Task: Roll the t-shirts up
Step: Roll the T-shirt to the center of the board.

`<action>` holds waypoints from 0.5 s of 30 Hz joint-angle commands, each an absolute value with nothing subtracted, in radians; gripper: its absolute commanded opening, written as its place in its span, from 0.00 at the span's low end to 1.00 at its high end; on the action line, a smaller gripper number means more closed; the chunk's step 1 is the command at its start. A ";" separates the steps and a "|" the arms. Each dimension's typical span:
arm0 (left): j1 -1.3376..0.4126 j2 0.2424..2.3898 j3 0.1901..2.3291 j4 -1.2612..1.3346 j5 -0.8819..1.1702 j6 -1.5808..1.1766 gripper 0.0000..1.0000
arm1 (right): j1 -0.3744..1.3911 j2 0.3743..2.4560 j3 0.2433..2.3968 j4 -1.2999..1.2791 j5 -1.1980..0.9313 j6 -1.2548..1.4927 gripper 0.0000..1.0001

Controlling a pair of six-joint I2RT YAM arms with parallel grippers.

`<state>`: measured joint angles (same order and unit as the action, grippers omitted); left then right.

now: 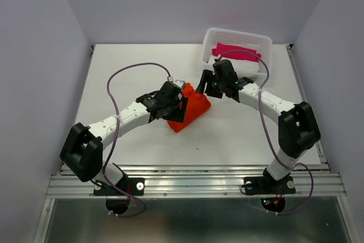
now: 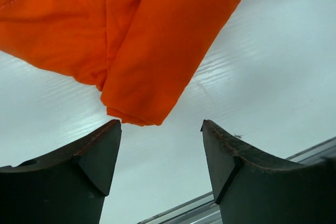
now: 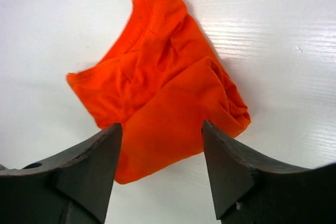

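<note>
The orange-red t-shirt (image 1: 192, 109) lay bunched in a loose, uneven fold at the centre of the top view, on the white table (image 1: 131, 66), while I held both arms close over it. The left gripper (image 2: 161, 124) had its jaws spread with nothing between them, and a folded corner of the cloth showed just above its fingertips in the wrist view. The right gripper (image 3: 161, 127) was spread just as wide and was also empty, looking down on the crumpled garment, which filled the middle of its frame. At the upper right of the top view a white perforated basket (image 1: 264, 42) held a pink garment (image 1: 236, 53), well apart from the work. I judged the shirt thin, light and limp. It would sag from any single pinch, slide over the smooth tabletop, and keep no shape without support. As it lay, nothing looked rolled yet, and I thought the cloth needed spreading flat first. The best holds seemed to be the stitched edges, meaning the collar at the top of the right wrist view and the outer folded corners. Each pinch would have to be low to the table and go through every layer. The main risk I saw was one layer slipping free and dragging the fold askew.
</note>
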<state>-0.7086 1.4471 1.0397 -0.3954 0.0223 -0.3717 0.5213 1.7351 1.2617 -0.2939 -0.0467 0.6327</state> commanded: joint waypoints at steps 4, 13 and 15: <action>-0.839 1.500 1.115 -0.509 -0.238 -0.242 0.70 | 0.503 1.557 1.143 -0.305 0.015 0.667 0.80; -0.922 1.643 1.163 -0.500 -0.339 -0.187 0.63 | 0.462 1.385 0.962 -0.321 0.055 0.722 0.84; -0.930 1.658 1.166 -0.491 -0.341 -0.178 0.58 | 0.462 1.368 0.940 -0.324 0.060 0.726 0.85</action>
<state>-0.9176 1.6478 1.1210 -0.4839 -0.2733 -0.2222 0.4694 1.4273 0.9615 -0.3229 0.0257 0.7036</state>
